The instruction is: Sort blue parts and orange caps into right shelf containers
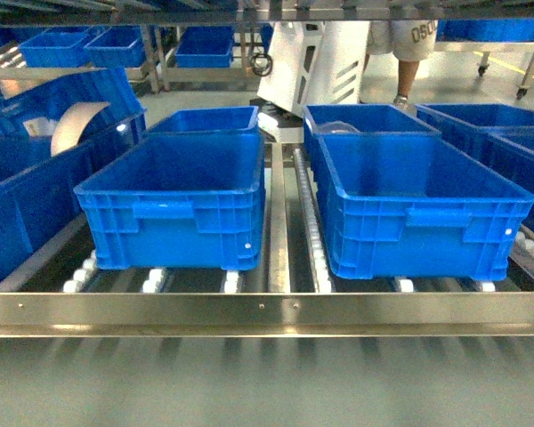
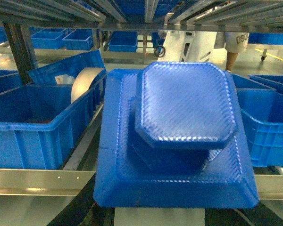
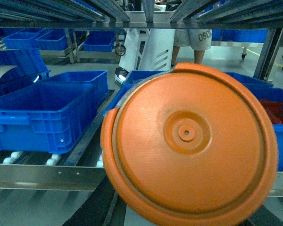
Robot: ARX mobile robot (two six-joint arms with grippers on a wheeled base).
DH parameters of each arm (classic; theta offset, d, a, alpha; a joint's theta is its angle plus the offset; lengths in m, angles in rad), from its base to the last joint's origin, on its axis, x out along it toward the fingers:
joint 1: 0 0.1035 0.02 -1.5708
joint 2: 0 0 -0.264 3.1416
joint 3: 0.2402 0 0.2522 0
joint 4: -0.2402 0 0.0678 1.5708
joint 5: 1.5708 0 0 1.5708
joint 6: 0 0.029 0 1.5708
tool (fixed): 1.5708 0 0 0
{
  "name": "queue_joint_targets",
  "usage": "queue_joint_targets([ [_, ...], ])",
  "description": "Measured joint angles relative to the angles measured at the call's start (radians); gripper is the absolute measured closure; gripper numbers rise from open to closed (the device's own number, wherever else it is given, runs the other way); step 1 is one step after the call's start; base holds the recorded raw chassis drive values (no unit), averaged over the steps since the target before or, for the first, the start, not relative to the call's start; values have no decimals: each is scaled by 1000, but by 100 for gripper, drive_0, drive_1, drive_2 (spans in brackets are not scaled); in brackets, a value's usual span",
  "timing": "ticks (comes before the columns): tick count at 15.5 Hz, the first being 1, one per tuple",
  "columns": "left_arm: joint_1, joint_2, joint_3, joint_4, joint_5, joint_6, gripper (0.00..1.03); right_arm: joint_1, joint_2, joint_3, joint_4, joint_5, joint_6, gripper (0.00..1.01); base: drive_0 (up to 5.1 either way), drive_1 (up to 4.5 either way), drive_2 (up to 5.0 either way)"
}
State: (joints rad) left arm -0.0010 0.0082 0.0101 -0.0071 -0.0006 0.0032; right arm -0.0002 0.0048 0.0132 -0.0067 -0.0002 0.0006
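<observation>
Filling each wrist view, a stepped blue plastic part (image 2: 179,136) and a round orange plastic cap (image 3: 188,146) are seen. Large bright-blue ribbed crates (image 1: 418,200) lie ahead, the right arm judged nearer. Each pincer is closed on its piece.

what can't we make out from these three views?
- Left wrist: the blue part fills the view and hides the left tool.
- Right wrist: the orange cap hides the right tool.
- Head: neither tool appears; crate and crate walls hide their floors.

Blue part (image 2: 179,141) blocks your left claw; orange cap (image 3: 188,141) blocks your right claw. Person (image 1: 409,44) cut off at top edge.
</observation>
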Motion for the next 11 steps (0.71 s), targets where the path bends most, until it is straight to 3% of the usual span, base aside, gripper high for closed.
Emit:
queue_joint_targets([
  [11, 0, 0, 0, -1, 0, 0, 61, 0, 0, 0, 0, 0, -1, 61, 0, 0, 0],
])
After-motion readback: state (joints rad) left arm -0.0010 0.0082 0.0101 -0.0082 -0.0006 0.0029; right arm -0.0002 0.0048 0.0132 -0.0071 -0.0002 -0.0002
